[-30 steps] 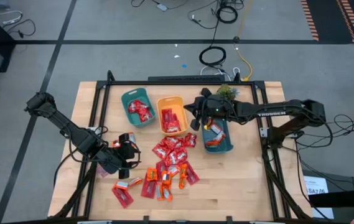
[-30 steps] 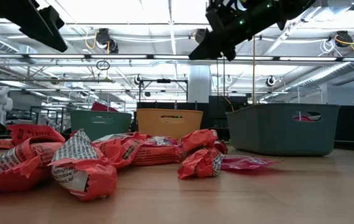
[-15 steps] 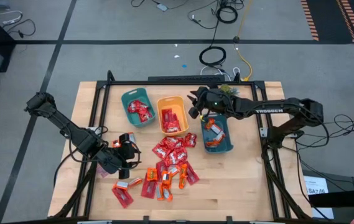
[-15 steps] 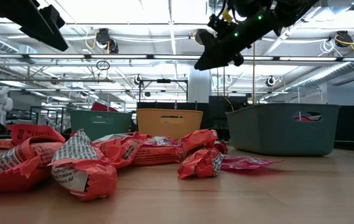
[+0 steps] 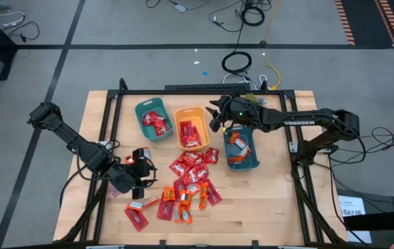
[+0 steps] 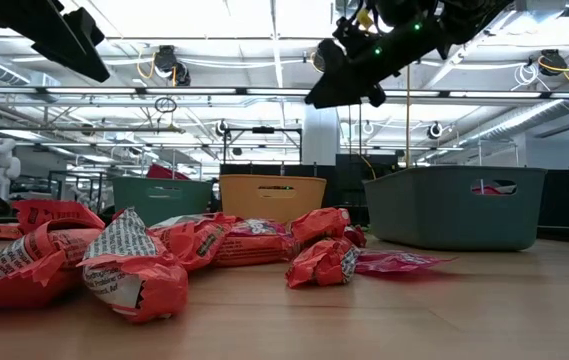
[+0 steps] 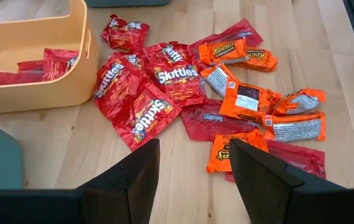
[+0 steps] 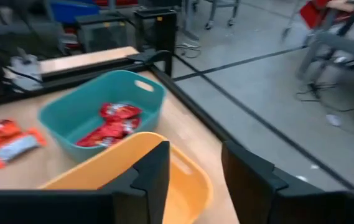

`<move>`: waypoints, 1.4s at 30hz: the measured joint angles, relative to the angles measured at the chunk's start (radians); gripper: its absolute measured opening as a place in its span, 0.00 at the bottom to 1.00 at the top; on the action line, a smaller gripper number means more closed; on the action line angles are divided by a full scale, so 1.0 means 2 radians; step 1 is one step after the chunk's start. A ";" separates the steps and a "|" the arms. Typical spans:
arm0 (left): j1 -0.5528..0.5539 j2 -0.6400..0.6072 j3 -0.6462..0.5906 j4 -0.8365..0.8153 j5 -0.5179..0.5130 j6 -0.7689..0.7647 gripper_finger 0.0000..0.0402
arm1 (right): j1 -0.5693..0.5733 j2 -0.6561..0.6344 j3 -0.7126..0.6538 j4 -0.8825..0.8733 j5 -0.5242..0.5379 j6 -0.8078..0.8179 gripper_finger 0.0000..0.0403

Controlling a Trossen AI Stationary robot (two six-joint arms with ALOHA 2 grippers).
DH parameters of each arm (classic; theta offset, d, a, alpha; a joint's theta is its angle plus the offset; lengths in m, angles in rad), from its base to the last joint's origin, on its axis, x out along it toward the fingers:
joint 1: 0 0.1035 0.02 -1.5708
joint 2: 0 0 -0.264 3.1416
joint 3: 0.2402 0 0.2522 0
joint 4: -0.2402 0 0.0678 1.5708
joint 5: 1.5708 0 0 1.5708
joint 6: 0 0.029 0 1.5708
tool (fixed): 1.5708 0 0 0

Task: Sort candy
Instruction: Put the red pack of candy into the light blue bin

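- High view: the right gripper [image 5: 217,119] has swung back from over the teal bin on the right [image 5: 253,160] and now sits above the gap between it and the orange bin [image 5: 190,113]. Nothing shows between its fingers, so its load looks delivered and another pick is my guess for next. The left gripper [image 5: 138,174] hangs well above the desk at the left edge of the candy [image 5: 190,181], unmoved from a second ago. The wooden desk [image 5: 266,200] still carries a loose heap, so plenty is left to sort.
- Low view: the right gripper [image 6: 346,84] rides high above the bins, at much the same height as a moment ago. Down on the desk the red wrappers [image 6: 129,268] are puffy, crinkled and glossy; the bins are matte plastic with rounded rims.
- Left wrist view: the left fingers [image 7: 133,180] stand spread with nothing between them, pointed at the pile. Shiny red Skittles packets [image 7: 164,78] overlap flat dark red Twizzlers packets [image 7: 239,99], foil edges creased, just beside the orange bin's smooth wall [image 7: 37,93].
- Right wrist view: the right fingers [image 8: 155,174] are parted and empty over the orange bin's curved rim [image 8: 192,180]. Beyond it, the far teal bin [image 8: 102,93] holds crumpled red packets.
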 joint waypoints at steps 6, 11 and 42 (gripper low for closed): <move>0.000 0.000 0.000 0.000 0.000 0.000 0.51 | 0.000 0.000 0.000 0.001 -0.001 0.019 0.55; 0.000 0.000 0.000 0.000 0.000 -0.001 0.51 | 0.000 0.000 0.000 0.010 0.002 0.019 0.69; 0.000 0.000 0.000 0.000 0.000 -0.003 0.51 | -0.001 0.289 0.358 -0.439 -0.134 -0.073 0.68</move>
